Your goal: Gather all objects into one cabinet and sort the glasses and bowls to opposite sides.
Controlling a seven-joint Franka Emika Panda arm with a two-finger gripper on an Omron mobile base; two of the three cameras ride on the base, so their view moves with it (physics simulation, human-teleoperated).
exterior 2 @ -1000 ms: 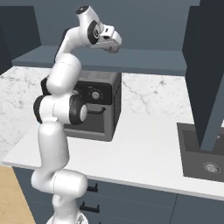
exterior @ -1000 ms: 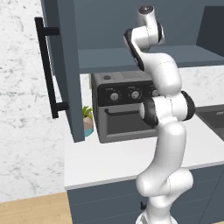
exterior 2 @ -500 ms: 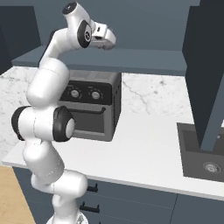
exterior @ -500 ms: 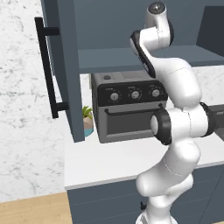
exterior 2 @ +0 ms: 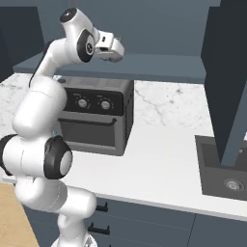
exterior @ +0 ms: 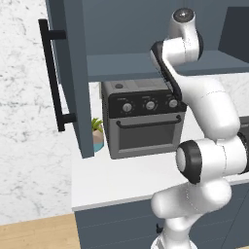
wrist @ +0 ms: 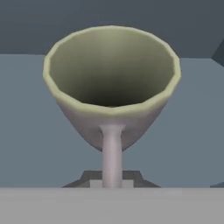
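A cream mug (wrist: 111,87) sits close in the hand view, its mouth tipped toward the camera and its handle running straight down between my fingertips. My gripper (wrist: 111,181) looks shut on that handle. Behind the mug lies the slate-blue floor of the wall cabinet (wrist: 26,131). In the right base view my gripper (exterior 2: 118,48) is held high, just in front of the cabinet's lower edge (exterior 2: 159,65). The cabinet door (exterior: 73,73) stands open with its black bar handle (exterior: 51,73). The other mug, the pinkish cup and the dark bowl are out of view.
A dark toaster oven (exterior: 143,124) stands on the white marble counter (exterior 2: 159,159) beneath the cabinet, with a small potted plant (exterior: 97,131) to its left. At the right are a sink (exterior 2: 224,169) and another open dark door (exterior 2: 226,72).
The arm's elbow has swung outward and lower. The hand stayed high by the cabinet, shifting slightly left and down in the right base view.
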